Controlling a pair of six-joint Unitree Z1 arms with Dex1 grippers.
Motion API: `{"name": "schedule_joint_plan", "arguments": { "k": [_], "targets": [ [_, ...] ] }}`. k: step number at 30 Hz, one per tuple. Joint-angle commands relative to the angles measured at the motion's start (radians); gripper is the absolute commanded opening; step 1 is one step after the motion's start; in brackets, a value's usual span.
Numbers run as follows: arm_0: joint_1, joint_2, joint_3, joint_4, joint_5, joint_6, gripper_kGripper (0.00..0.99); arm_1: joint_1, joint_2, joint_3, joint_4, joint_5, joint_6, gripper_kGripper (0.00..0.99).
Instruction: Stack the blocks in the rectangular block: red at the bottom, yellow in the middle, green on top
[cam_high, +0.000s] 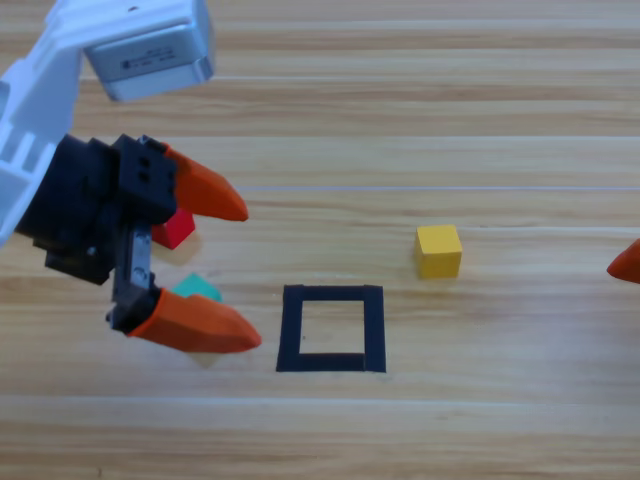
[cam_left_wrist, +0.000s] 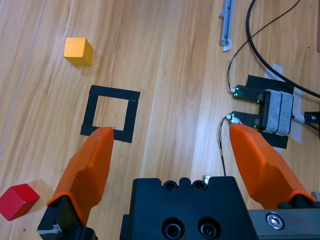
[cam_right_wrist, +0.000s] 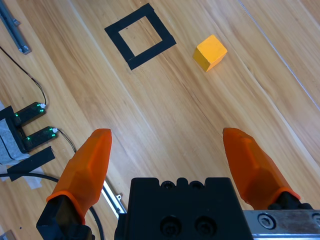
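Black tape square (cam_high: 332, 328) at lower centre of high view, nothing inside. Red cube (cam_high: 177, 229) at left and green cube (cam_high: 196, 290) below it, both partly under left gripper (cam_high: 234, 271), fingers spread, empty. Yellow cube (cam_high: 439, 250) right of centre on tabletop (cam_high: 400, 120). Right gripper (cam_right_wrist: 167, 145) waits at right edge, fingers apart. Step, as judged: first pick; next, descend over red.

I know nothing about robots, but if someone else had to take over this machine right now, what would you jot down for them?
Left tool: jaws open, empty, hovering left of the black tape square, with the red cube and green cube partly hidden under it.
Right tool: waiting at the right edge, open, empty.
Yellow cube: on the table, up and right of the square.
Done: nothing; the square holds no cube.
Left: put red in the square, then yellow on it, then green on top.
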Motion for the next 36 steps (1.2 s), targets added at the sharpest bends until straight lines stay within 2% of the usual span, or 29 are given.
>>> {"name": "schedule_joint_plan", "arguments": {
  "k": [1, 10, 14, 17, 19, 21, 23, 26, 30, 32, 35, 36],
  "targets": [
    [-0.019, -0.023, 0.027, -0.011, 0.005, -0.007, 0.990, 0.024, 0.054, 0.027, -0.019, 0.011, -0.005, 0.976],
    [-0.017, -0.023, 0.031, -0.011, 0.008, -0.008, 0.990, 0.024, 0.091, 0.022, -0.024, -0.003, 0.033, 0.974],
    [-0.017, -0.029, 0.034, -0.011, 0.065, -0.054, 0.990, 0.024, 0.141, 0.031, -0.064, -0.015, 0.118, 0.948],
    [-0.006, -0.057, 0.027, -0.040, 0.248, -0.217, 0.990, 0.024, 0.192, 0.022, -0.076, -0.018, 0.162, 0.948],
    [0.000, -0.081, 0.031, -0.069, 0.390, -0.353, 0.990, 0.024, 0.206, 0.021, -0.099, -0.069, 0.234, 0.948],
    [0.004, -0.100, 0.038, -0.095, 0.495, -0.484, 0.990, 0.024, 0.206, 0.019, -0.118, -0.127, 0.313, 0.950],
    [0.017, -0.095, 0.026, -0.098, 0.544, -0.563, 0.990, 0.024, 0.204, 0.031, -0.153, -0.184, 0.366, 0.950],
    [0.064, -0.094, 0.024, -0.089, 0.604, -0.709, 0.990, 0.024, 0.209, 0.030, -0.177, -0.222, 0.420, 0.950],
    [0.118, -0.034, -0.008, -0.021, 0.605, -0.812, 0.990, 0.051, 0.223, 0.031, -0.211, -0.230, 0.434, 0.950],
    [0.136, 0.029, -0.057, 0.034, 0.604, -0.838, 0.990, 0.072, 0.255, 0.022, -0.245, -0.264, 0.501, 0.950],
    [0.158, 0.156, -0.193, 0.183, 0.605, -0.852, 0.990, 0.075, 0.316, -0.039, -0.220, -0.259, 0.604, 0.953],
    [0.165, 0.202, -0.246, 0.233, 0.605, -0.852, 0.990, 0.092, 0.333, -0.045, -0.228, -0.284, 0.630, 0.954]
  ]
}}
